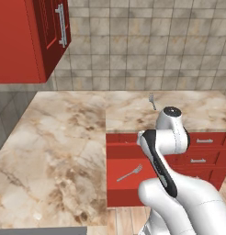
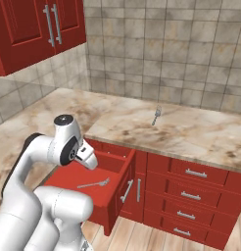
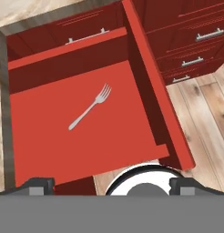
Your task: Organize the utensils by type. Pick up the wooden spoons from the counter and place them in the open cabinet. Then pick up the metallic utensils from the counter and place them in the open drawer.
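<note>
The open drawer [image 3: 50,150] lies below my gripper [image 3: 112,184], and one grey metal fork [image 3: 90,107] lies flat on its red floor, tines toward the drawer's front. My gripper hangs above the drawer, open, its two fingertips [image 3: 37,184] spread wide with nothing between them. The same fork [image 1: 129,173] [image 2: 93,184] shows inside the drawer [image 1: 115,193] [image 2: 117,191] from both base cameras. A second fork [image 1: 152,102] [image 2: 156,115] rests on the counter [image 1: 64,137] [image 2: 191,132] near the tiled wall. The wooden spoons are out of view.
A red wall cabinet [image 1: 18,41] [image 2: 29,29] with silver bar handles hangs at the upper left; its doors are shut. Shut red drawers [image 2: 191,196] sit right of the open one. My white arm [image 1: 156,156] rises over the drawer. Wood floor [image 3: 200,113] lies below.
</note>
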